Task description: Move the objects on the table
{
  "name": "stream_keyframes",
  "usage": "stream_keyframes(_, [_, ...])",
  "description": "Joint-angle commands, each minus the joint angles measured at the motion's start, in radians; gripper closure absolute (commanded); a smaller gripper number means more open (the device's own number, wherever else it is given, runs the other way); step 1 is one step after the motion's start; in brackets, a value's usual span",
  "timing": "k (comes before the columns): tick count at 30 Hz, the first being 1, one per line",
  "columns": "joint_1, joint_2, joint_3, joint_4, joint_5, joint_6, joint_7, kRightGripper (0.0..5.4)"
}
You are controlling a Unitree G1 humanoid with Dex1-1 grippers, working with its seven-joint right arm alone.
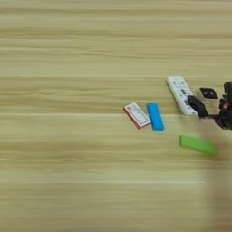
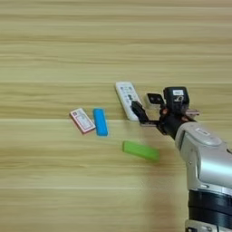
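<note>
The right gripper, two black fingers on a silver forearm, reaches in from the right over the light tan wood-grain surface. Its fingers stand apart, spread around the small square block with a black top; whether they touch the block cannot be told. One black finger lies at the near end of the white oblong remote with buttons, which sits just left of the gripper, angled away from it. Nearer the robot and slightly left of the gripper lies the green oblong bar, apart from the fingers. Further left of the gripper rest the blue oblong bar and, just beside it on its far side from the gripper, the flat red-and-white card box.

The right eye view shows the whole gripper, its black wrist housing and the silver forearm running down to the bottom edge. The left eye view cuts the arm off at the right edge, showing only one finger and part of the wrist beside the block.
</note>
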Motion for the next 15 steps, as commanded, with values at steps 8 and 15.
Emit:
stream_keyframes(8, [0.066, -0.113, -0.055, -0.175, 0.103, 0.100, 0.102, 0.05])
stream_keyframes(15, [0.151, -0.239, -0.084, -0.186, 0.066, 0.009, 0.229, 0.05])
